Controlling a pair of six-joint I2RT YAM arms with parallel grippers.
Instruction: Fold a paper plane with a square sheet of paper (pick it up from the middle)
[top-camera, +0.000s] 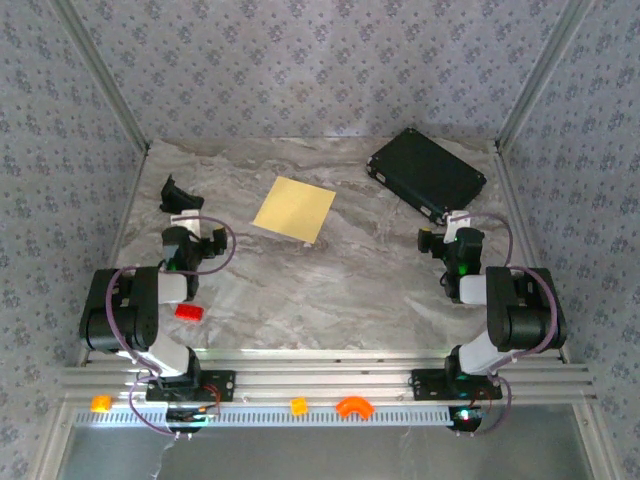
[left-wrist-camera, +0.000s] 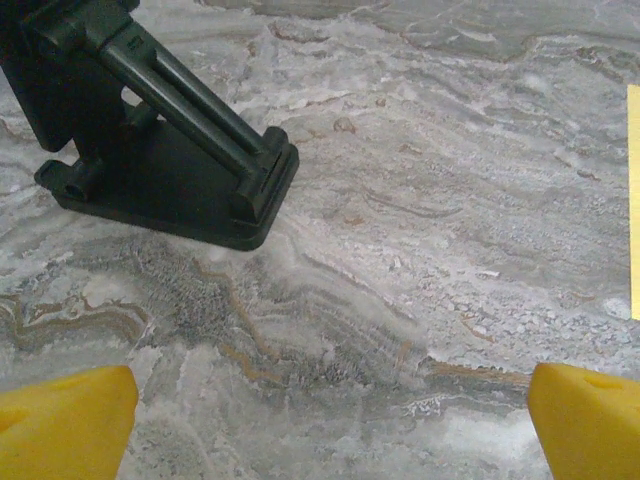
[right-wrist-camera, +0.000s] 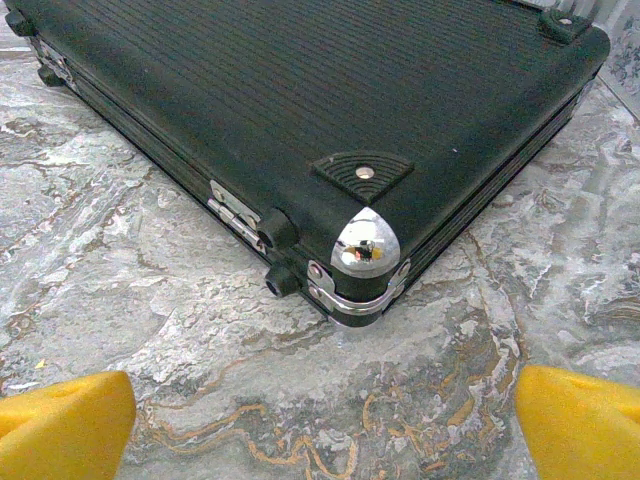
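The square sheet of paper (top-camera: 294, 210) is pale yellow and lies flat and unfolded on the marble table, back centre. One edge of it shows at the right border of the left wrist view (left-wrist-camera: 634, 200). My left gripper (top-camera: 186, 222) is to the left of the sheet and well apart from it. In its wrist view it (left-wrist-camera: 325, 430) is open, with bare table between the yellow fingertips (left-wrist-camera: 65, 420). My right gripper (top-camera: 452, 228) is to the right of the sheet, also open (right-wrist-camera: 320, 430) and holding nothing.
A black rectangular case (top-camera: 427, 173) lies at the back right, its metal corner (right-wrist-camera: 366, 245) just ahead of my right fingers. A black plastic stand (left-wrist-camera: 170, 150) sits ahead of my left gripper. A small red block (top-camera: 188, 312) lies by the left arm. Orange pieces (top-camera: 352, 407) rest on the front rail.
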